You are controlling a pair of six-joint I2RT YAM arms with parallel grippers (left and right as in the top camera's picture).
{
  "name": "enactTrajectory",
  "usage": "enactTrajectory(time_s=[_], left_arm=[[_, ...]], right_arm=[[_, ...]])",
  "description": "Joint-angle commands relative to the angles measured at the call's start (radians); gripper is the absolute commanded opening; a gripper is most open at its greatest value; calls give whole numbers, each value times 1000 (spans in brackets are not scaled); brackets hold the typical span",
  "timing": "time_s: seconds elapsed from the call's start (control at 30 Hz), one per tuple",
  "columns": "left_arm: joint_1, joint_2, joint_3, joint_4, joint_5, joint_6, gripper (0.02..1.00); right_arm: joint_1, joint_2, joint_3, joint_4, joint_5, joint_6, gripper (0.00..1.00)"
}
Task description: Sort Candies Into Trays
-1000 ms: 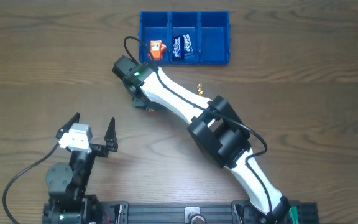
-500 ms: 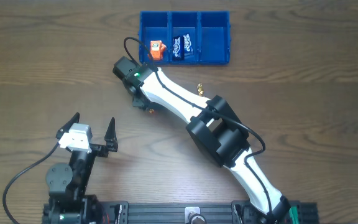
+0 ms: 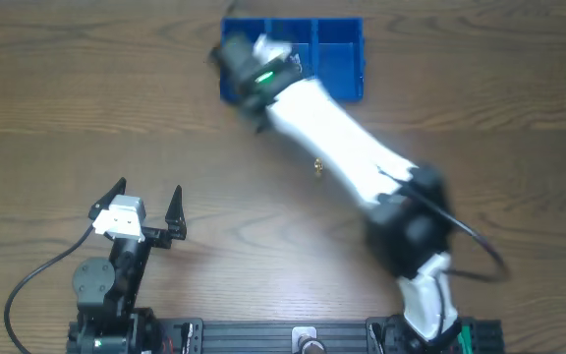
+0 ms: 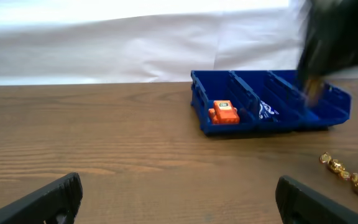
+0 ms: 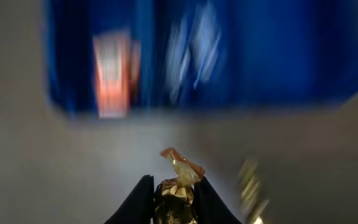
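Between the right pincer's [image 5: 173,186] two dark fingers sits a gold-wrapped candy [image 5: 180,167], pinched at its body with its twisted wrapper end poking out past the fingertips. Ahead of these fingers lies the blue tray [image 5: 260,62], its three compartments side by side. The held candy hangs over bare wood of the table [image 5: 17,162], just short of the tray's near wall. An orange candy [image 5: 112,71] lies in the end compartment, off to one side of the pincer. Blue-wrapped candies [image 5: 194,50] lie in the middle compartment, almost straight ahead of it. Close beside the pincer, on the wood, is a blurred glint of loose gold candies [image 5: 250,180].

From above, the right pincer [image 3: 236,54] sits over the tray's [image 3: 347,93] left end, and the loose gold candies [image 3: 317,167] lie back along its arm, well apart from the tray.

The left pincer [image 3: 148,187] stands far back from the tray, fingers spread wide with nothing between them. Out ahead of the left pincer [image 4: 178,182] runs plain table [image 4: 104,143], then the tray [image 4: 260,127] holding the orange candy [image 4: 224,112] and the blue-wrapped candies [image 4: 267,110]. The loose gold candies [image 4: 347,176] lie far out ahead of its fingers, to the right.
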Motion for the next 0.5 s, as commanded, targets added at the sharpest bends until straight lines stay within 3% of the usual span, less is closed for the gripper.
enactTrajectory(time_s=[0.03, 0.27, 0.5], left_arm=[[-4, -4, -21, -30, 21, 14, 998], [-4, -4, -21, -30, 21, 14, 998], [-4, -4, -21, -30, 21, 14, 998]], right_arm=[[-165, -34, 12, 84, 96, -231, 110], [-271, 77, 11, 159, 6, -282, 110], [-289, 138, 11, 197, 6, -285, 110]])
